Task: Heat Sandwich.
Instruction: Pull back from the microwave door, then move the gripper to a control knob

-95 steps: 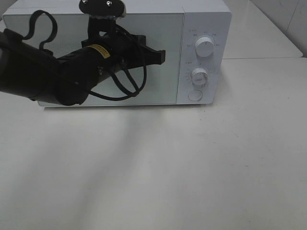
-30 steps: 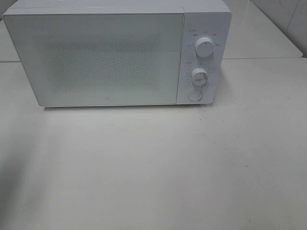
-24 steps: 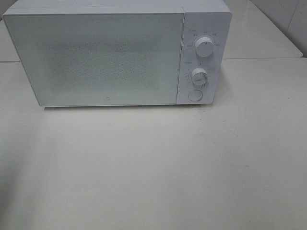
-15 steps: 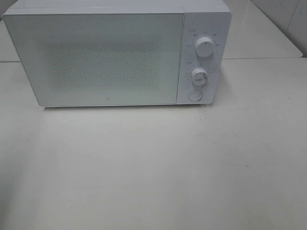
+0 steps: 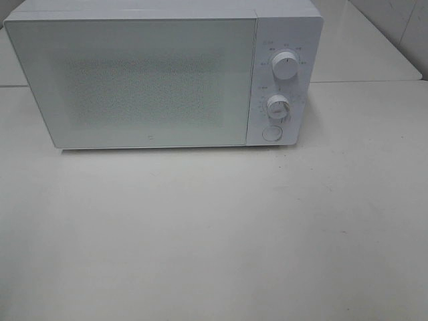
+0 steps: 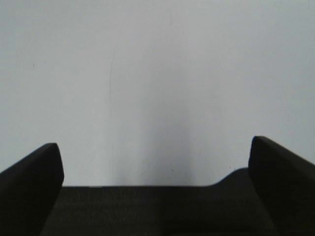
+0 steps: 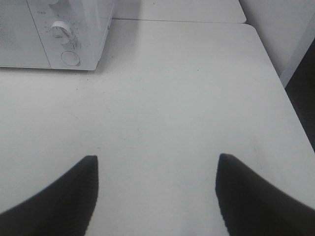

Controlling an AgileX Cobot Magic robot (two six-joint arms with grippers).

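Exterior high view shows no sandwich anywhere, and none is seen in either wrist view. It is judged to lie behind the shut door point(image 5: 140, 83) of the microwave point(image 5: 287, 27), though the frosted, speckled panel cannot be seen through.

With the door shut, the step in hand is judged to be setting the heat. The lower dial point(image 5: 277, 107) or the upper dial point(image 5: 285, 67) would best be approached squarely. The jaws should be narrowed around the ribbed knob before any turn is made, and the twist kept gentle so that the light casing is not pushed back across the smooth table point(image 5: 214, 234). The round button point(image 5: 271, 133) below the dials should be left alone, since it is probably the door release.

The left gripper point(image 6: 155, 147) is seen with its dark, blunt jaws spread wide over a plain pale surface, with nothing between them. The right gripper point(image 7: 156, 158) is likewise parted and empty, held above the matt white tabletop, well apart from the microwave's control panel. The oven is a boxy, white shell with square corners.
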